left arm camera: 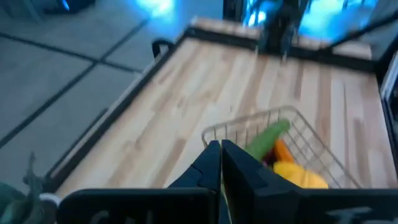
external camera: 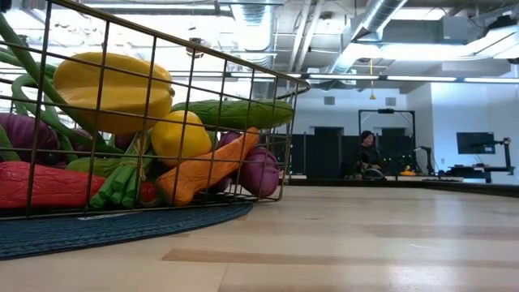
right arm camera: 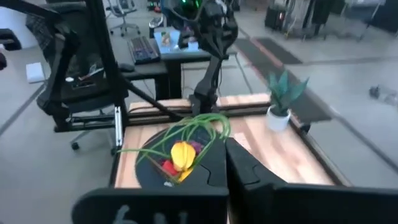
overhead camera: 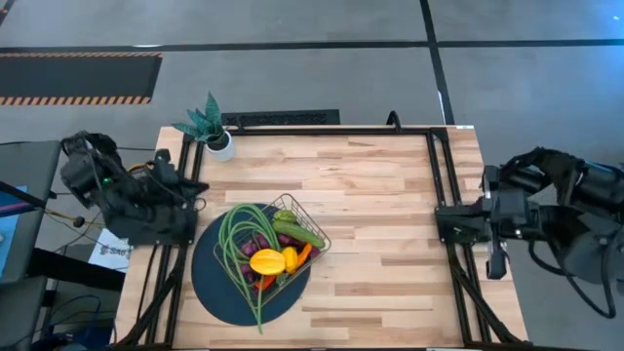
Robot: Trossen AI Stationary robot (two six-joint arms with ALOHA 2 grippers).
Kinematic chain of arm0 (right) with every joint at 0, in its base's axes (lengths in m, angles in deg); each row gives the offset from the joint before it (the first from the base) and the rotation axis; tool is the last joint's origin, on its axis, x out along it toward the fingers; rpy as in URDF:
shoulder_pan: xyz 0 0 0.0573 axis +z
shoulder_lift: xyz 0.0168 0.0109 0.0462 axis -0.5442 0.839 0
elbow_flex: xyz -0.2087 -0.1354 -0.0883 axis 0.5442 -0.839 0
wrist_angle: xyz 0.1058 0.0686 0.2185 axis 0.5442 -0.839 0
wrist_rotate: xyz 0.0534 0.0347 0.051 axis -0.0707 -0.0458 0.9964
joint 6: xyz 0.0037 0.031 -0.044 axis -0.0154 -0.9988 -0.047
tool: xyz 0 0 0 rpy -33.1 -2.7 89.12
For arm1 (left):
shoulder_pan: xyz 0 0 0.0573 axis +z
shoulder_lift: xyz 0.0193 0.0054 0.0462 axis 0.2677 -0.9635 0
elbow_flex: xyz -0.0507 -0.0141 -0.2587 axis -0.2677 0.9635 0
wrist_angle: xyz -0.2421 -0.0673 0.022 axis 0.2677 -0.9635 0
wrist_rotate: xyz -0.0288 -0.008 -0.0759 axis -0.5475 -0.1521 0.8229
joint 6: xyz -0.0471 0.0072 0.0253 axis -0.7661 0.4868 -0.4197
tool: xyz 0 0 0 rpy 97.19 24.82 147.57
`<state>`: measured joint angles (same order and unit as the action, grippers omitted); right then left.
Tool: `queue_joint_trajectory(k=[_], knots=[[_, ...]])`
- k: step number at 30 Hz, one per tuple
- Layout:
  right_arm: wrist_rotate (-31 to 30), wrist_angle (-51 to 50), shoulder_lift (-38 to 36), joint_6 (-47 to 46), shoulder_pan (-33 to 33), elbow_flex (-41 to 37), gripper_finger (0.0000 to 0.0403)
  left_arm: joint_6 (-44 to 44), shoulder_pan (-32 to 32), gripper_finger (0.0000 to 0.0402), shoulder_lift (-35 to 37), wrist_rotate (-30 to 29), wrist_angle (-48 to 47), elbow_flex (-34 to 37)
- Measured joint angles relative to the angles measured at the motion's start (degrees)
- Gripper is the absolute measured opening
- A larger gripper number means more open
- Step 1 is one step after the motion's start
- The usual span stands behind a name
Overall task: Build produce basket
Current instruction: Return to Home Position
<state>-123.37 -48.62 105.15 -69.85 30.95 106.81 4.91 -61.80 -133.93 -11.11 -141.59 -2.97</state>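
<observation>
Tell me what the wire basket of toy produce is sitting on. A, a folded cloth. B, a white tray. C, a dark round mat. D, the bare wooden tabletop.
C: in the high view the wire basket rests on a dark round mat that shows to its left and below it, and the low view shows the mat's woven edge under the basket.

Bright, even overhead light.
Ceiling strip lights (external camera: 422,78) glow far beyond the table (external camera: 365,243), whose wood shows a soft sheen; the basket (external camera: 289,138) casts only a faint shadow on the dark mat (external camera: 122,227).
</observation>
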Motion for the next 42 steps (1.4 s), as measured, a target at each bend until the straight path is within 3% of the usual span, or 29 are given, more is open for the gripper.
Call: queue_joint_trajectory(k=[4, 8, 16, 23, 28, 35, 38, 42], knots=[[-5.00, 0.02, -0.14, 3.52, 1.90, 0.00, 0.0001, 4.27, -0.01, 0.0000, 6.45, -4.78, 7.69, 6.96], [-9.38, 0.00, -2.31, 6.70, 3.77, -0.02, 0.0001, 6.65, -0.01, 0.0000, 14.07, -6.66, 17.45, 18.20], [-9.79, 0.02, -11.66, 9.97, 3.96, 0.04, 0.0001, 11.24, 0.04, 0.0000, 27.18, -11.05, 33.16, 34.79], [-9.37, 0.05, -17.87, 12.30, 2.75, -3.89, 0.0000, 12.35, 0.04, 0.0000, 34.35, -13.32, 36.82, 41.09], [-6.56, 0.06, -25.34, 4.41, 2.79, -18.18, 0.0000, 16.00, 0.04, 0.0000, 35.91, -15.57, 37.88, 41.07], [-7.65, 2.52, -40.65, -20.48, 3.62, -50.26, 0.0000, 17.31, 0.04, 0.0000, 36.11, -17.73, 38.26, 40.70], [-10.07, 11.48, -46.92, -27.38, 5.94, -64.90, 0.0000, 16.93, 0.04, 0.0000, 36.11, -17.70, 38.30, 40.70], [-11.92, 28.94, -52.91, -26.98, 9.55, -80.84, 0.0000, 15.81, 0.04, 0.0000, 36.11, -17.70, 38.42, 40.70]])
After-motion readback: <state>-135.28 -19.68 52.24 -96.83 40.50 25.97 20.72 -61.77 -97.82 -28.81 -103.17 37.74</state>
